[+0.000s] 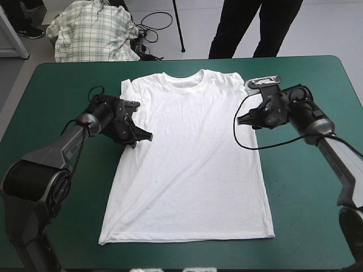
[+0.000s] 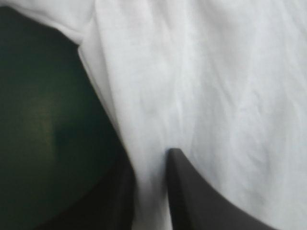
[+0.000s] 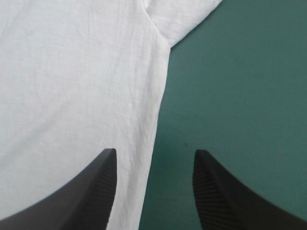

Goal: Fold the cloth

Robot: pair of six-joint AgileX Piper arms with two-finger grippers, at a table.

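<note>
On the teal-green desk [image 1: 306,204], the white T-shirt [image 1: 190,164] is lying spread flat, the left hand [image 2: 151,155] pinching its side edge, the right hand [image 3: 154,153] straddling the opposite edge open and empty, so lifting now is probably risking a skewed fold.

The left arm [image 1: 54,148] comes in from the table's left side, its forearm angled forward and inward. Its wrist [image 1: 108,116] is bent so that the left gripper [image 1: 145,136] lies low and points toward the table's middle. Its black fingers [image 2: 192,191] are all but closed, pinching a fold of the T-shirt [image 2: 216,72] between them. The right arm [image 1: 334,150] reaches in from the opposite side. The right gripper [image 1: 243,119] also points inward, its two fingertips [image 3: 108,158] spread wide apart.
</note>
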